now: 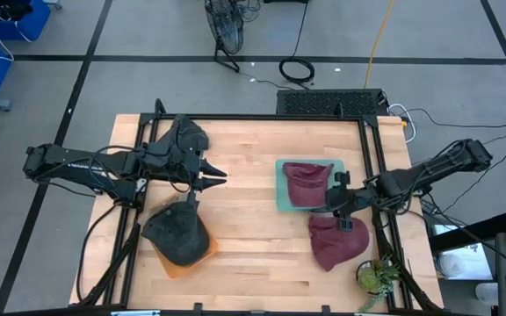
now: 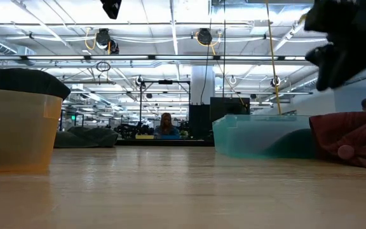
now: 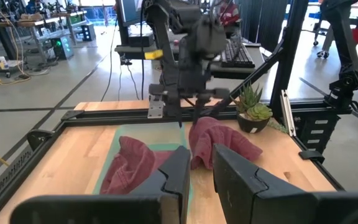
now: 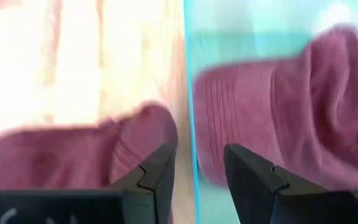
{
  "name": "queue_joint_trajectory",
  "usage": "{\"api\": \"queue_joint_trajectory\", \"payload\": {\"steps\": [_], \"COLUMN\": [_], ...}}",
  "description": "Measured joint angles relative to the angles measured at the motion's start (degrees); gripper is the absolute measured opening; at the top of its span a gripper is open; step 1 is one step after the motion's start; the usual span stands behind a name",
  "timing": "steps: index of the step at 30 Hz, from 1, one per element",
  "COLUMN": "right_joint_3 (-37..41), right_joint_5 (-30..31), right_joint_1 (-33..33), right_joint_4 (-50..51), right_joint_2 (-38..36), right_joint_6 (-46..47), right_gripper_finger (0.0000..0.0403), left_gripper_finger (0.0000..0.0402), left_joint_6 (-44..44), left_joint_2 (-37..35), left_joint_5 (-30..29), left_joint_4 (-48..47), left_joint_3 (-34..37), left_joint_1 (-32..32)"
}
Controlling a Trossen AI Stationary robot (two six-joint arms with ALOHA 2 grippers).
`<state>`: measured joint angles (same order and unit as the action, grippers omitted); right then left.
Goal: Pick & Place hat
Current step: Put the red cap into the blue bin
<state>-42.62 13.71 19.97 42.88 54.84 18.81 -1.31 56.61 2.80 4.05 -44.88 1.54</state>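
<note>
Nearest the low cam: orange bin [image 2: 14, 127] at the tabletop's left edge, w/ a dark hat [image 2: 21, 81] filling its top. Same bin [image 1: 183, 259] in the high view sits front-left on the wooden table [image 1: 244, 219], dark hat [image 1: 177, 235] covering most of it.

Task items: two maroon hats. One maroon hat [image 1: 308, 183] lies inside the teal tray [image 1: 281, 195], right of table centre. Second maroon hat [image 1: 336, 241] lies on bare wood just in front of the tray, toward the table's front edge, close to or touching it. Low view shows this hat [image 2: 351, 138] beside the tray wall [image 2: 259, 137]. A further dark hat [image 1: 185, 136] sits at the back-left of the table, partly under the left arm.

Right gripper [image 1: 344, 214] hangs over the gap between tray and loose hat; fingers [image 4: 160, 171] spread apart w/ nothing between them, tray edge [image 4: 191, 106] running between them below, hat in tray [image 4: 278, 106] one side, loose hat [image 4: 73, 158] the other.

Left gripper [image 1: 211, 174] hovers left of centre, pointing toward the tray; fingers [image 3: 179, 174] parted, empty. Its wrist cam sees the right arm [image 3: 188, 56] above both hats.

Small potted plant [image 1: 378, 276] at the front-right corner. Person [image 2: 166, 126] far back in the room.
</note>
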Motion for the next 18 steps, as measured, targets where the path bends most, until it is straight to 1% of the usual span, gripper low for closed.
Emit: {"api": "queue_joint_trajectory", "payload": {"steps": [3, 7, 11, 14, 18], "right_joint_3": [-2.28, -2.66, -2.66, -2.66, -2.64], "right_joint_5": [-0.86, -5.82, -7.76, -8.0, -8.08], "right_joint_1": [0.15, 2.47, 5.03, 6.53, 6.88], "right_joint_4": [-1.27, -0.73, 1.44, 3.97, 8.38], "right_joint_2": [-0.11, -0.06, -0.08, -0.1, -0.1], "right_joint_6": [-1.67, -2.7, 2.88, 5.62, 9.58], "right_gripper_finger": [0.013, 0.0127, 0.0126, 0.0126, 0.0126], "left_gripper_finger": [0.0072, 0.0072, 0.0072, 0.0072, 0.0072], "left_joint_6": [-0.88, -0.35, -0.19, -0.08, 0.03], "left_joint_2": [-0.01, 0.01, 0.01, 0.01, 0.01], "left_joint_5": [0.01, -0.01, -0.01, -0.01, 0.01], "left_joint_4": [-0.02, -0.02, -0.04, -0.06, -0.65], "left_joint_3": [0.0, 0.0, 0.0, 0.0, 0.0], "left_joint_1": [0.0, 0.0, 0.0, -0.02, 0.0]}}
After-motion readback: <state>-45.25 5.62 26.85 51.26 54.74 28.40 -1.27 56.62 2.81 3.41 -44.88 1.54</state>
